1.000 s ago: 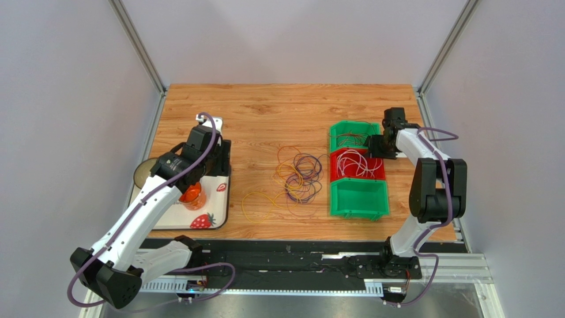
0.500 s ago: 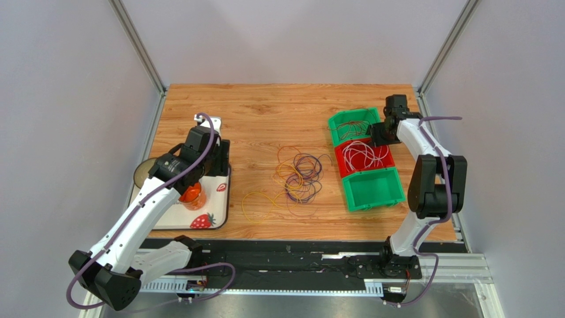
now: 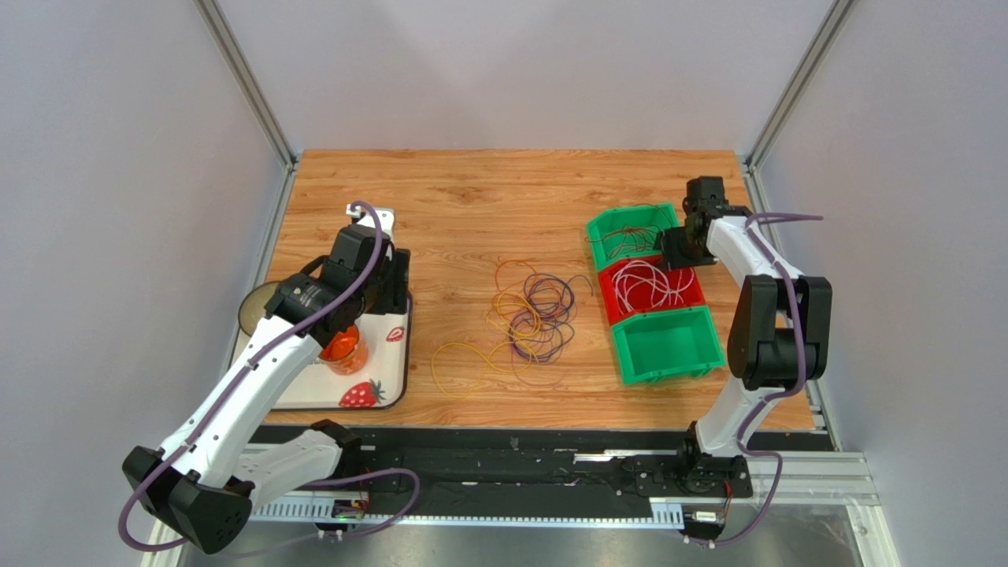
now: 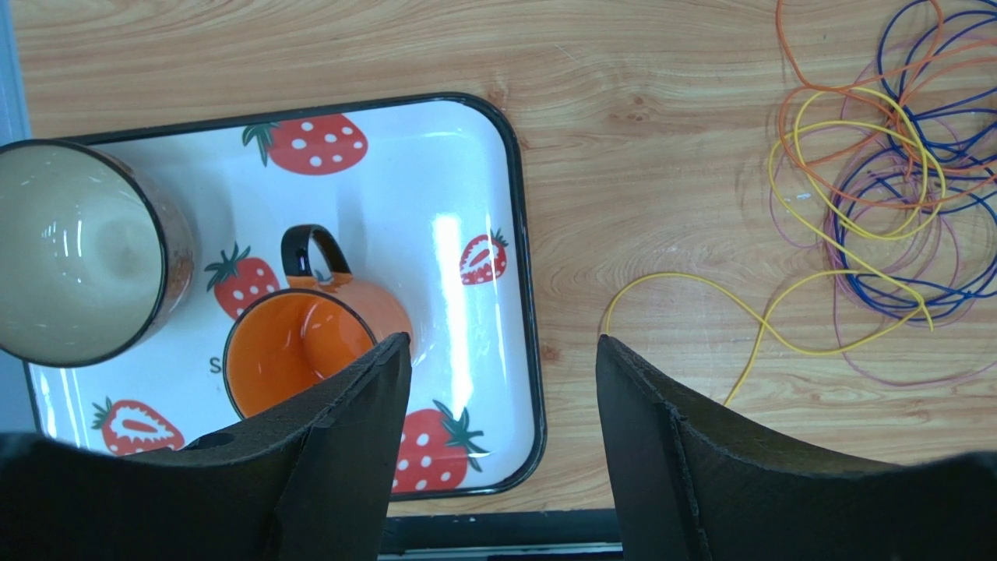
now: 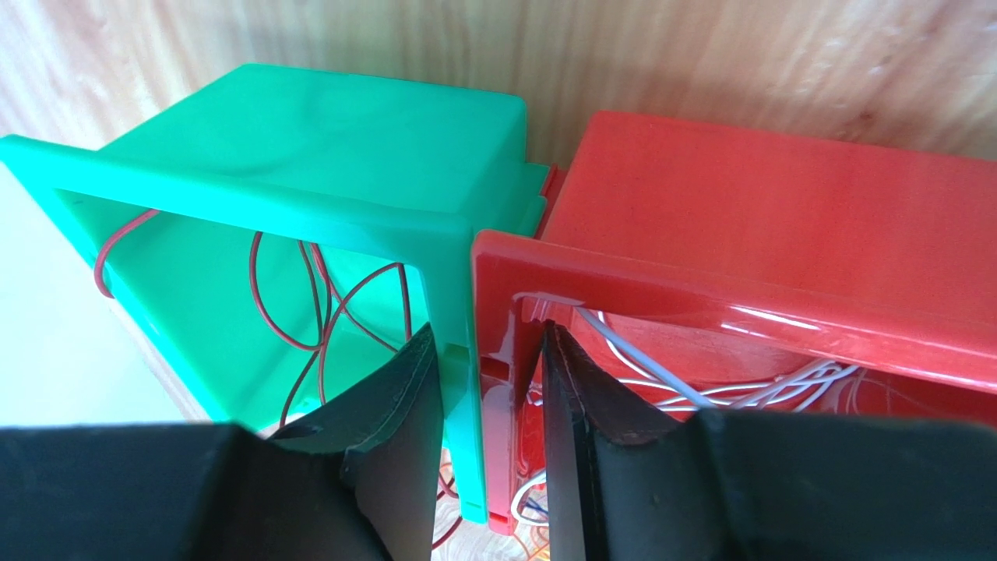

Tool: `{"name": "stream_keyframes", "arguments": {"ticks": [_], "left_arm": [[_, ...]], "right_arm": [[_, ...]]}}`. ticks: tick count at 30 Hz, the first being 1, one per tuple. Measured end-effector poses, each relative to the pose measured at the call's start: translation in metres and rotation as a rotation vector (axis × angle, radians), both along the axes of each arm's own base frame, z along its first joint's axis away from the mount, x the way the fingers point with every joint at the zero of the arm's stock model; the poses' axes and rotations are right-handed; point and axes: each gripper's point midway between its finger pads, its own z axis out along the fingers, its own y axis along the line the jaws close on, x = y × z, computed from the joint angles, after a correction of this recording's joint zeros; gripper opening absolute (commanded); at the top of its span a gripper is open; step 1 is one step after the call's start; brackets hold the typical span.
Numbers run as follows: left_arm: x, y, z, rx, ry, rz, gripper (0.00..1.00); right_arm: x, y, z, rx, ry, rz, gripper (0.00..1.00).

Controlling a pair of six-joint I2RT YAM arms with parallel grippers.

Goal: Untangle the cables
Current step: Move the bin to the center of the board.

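So, right pincer [image 5: 486, 339] clamped on red bin [image 5: 761, 222] plus 12 o'clock green bin [image 5: 351, 129] walls; left pincer [image 4: 503, 351] released over tray [image 4: 462, 164].

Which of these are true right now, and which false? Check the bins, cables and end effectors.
The right end effector clamps the adjoining walls of the far green bin and the red bin. True.
White cables lie in the red bin. True.
The near green bin is full of cables. False: the near green bin looks empty.
The left end effector grips the orange mug. False: it hangs open over the strawberry tray, by the orange mug, holding nothing.
The loose cable tangle lies on the tray. False: it lies on the wooden table.
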Motion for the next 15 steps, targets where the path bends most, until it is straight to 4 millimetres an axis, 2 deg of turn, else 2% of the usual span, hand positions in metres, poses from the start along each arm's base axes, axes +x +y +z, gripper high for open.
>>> {"name": "stream_keyframes", "arguments": {"ticks": [5,8,11,12,14,15], "left_arm": [[0.0,0.0,0.0,0.0,0.0,0.0,0.68],[0.0,0.0,0.0,0.0,0.0,0.0,0.68],[0.0,0.0,0.0,0.0,0.0,0.0,0.68],[0.0,0.0,0.0,0.0,0.0,0.0,0.68],[0.0,0.0,0.0,0.0,0.0,0.0,0.68],[0.0,0.0,0.0,0.0,0.0,0.0,0.68]], "right_arm": [[-0.006,-0.01,-0.007,0.003,0.024,-0.044,0.02],[-0.008,-0.018,-0.009,0.005,0.033,-0.079,0.08],[-0.009,-0.023,-0.01,0.008,0.038,-0.101,0.22],[-0.009,-0.024,-0.01,0.01,0.038,-0.102,0.35],[-0.009,-0.024,-0.01,0.014,0.037,-0.096,0.46],[-0.008,-0.024,-0.01,0.015,0.036,-0.09,0.48]]}}
